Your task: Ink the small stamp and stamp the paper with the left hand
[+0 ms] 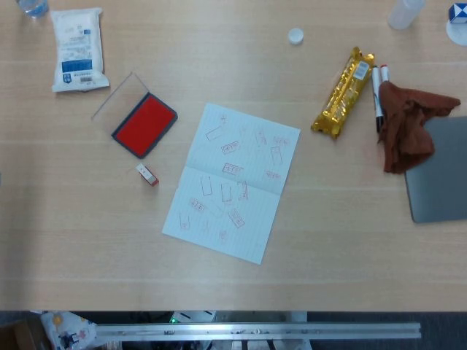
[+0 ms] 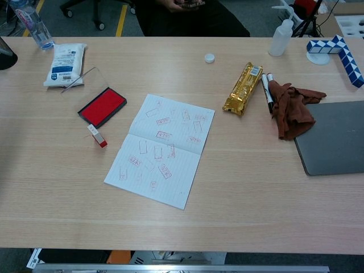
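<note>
The small stamp [image 1: 147,174] [image 2: 97,135], white with a red end, lies on its side on the table between the ink pad and the paper. The red ink pad [image 1: 144,125] [image 2: 102,106] sits open with its clear lid [image 1: 115,97] [image 2: 84,79] tipped back behind it. The lined paper [image 1: 232,181] [image 2: 161,148] lies in the middle, covered with several red stamp prints. Neither hand shows in either view.
A white packet [image 1: 76,48] [image 2: 65,63] lies at the back left near a water bottle [image 2: 31,25]. A gold snack bar [image 1: 343,92] [image 2: 243,88], markers [image 1: 378,95], a brown cloth [image 1: 406,127] [image 2: 290,106] and a grey laptop [image 1: 439,171] [image 2: 334,135] fill the right side. A small white cap [image 1: 295,35] [image 2: 210,57] lies at the back.
</note>
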Controlling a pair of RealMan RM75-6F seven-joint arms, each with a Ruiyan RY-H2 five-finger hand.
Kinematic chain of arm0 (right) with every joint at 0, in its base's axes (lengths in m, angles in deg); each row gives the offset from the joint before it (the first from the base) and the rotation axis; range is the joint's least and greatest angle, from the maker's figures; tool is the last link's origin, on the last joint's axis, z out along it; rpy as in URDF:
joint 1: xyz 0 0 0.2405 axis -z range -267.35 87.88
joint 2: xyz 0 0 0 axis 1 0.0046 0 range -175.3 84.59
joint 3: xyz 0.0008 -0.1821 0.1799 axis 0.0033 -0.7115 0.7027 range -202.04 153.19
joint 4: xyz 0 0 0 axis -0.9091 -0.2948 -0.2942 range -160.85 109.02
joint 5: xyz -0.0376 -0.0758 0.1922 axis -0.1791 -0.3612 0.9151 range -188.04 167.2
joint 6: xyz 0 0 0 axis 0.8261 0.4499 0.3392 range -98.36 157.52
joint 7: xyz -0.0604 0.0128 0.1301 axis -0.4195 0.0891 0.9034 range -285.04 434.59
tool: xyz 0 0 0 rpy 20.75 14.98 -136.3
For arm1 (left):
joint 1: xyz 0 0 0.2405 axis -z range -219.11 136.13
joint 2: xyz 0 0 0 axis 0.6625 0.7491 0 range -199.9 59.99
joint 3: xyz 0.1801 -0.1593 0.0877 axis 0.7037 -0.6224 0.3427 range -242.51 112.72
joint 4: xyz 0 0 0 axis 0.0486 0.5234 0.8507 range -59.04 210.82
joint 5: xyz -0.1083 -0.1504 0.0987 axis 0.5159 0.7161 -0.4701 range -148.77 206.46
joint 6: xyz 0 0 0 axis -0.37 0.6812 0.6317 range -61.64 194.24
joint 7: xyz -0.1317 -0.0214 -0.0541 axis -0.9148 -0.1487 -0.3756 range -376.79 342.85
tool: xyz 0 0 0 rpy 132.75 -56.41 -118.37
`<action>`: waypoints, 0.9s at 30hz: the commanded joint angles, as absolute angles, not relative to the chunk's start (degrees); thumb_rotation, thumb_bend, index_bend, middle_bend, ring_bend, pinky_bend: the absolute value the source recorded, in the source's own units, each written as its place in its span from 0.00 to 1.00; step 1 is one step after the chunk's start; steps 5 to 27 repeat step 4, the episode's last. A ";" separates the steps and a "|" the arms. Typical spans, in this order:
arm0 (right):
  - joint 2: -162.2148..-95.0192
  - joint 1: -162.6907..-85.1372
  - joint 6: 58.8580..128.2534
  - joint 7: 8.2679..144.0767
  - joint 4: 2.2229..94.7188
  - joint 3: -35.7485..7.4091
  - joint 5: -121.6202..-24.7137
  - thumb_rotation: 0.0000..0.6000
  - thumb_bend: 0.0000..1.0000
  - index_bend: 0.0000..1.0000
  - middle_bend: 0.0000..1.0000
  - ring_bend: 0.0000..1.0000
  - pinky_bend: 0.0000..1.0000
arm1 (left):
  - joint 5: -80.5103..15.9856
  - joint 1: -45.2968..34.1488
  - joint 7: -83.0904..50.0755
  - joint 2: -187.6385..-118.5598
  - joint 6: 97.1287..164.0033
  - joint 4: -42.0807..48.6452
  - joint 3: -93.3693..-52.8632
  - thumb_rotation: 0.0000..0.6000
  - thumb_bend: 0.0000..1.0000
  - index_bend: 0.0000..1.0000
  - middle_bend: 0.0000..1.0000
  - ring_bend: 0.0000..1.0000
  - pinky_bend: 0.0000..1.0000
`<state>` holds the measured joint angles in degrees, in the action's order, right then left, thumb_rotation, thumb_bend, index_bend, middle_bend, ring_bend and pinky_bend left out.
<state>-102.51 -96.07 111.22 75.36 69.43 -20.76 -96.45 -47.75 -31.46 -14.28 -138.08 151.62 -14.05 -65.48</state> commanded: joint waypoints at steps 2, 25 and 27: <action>-102.64 -95.95 111.82 75.33 69.57 -21.09 -97.40 1.00 0.16 0.31 0.36 0.30 0.32 | -49.11 -33.97 -14.39 -136.83 154.08 -15.71 -64.61 1.00 0.36 0.17 0.04 0.00 0.00; -102.65 -95.93 111.90 75.24 69.68 -21.22 -97.67 1.00 0.16 0.31 0.36 0.30 0.32 | -49.60 -34.67 -14.56 -136.51 154.71 -16.12 -64.47 1.00 0.36 0.17 0.04 0.00 0.00; -102.65 -95.93 111.90 75.24 69.68 -21.22 -97.67 1.00 0.16 0.31 0.36 0.30 0.32 | -49.60 -34.67 -14.56 -136.51 154.71 -16.12 -64.47 1.00 0.36 0.17 0.04 0.00 0.00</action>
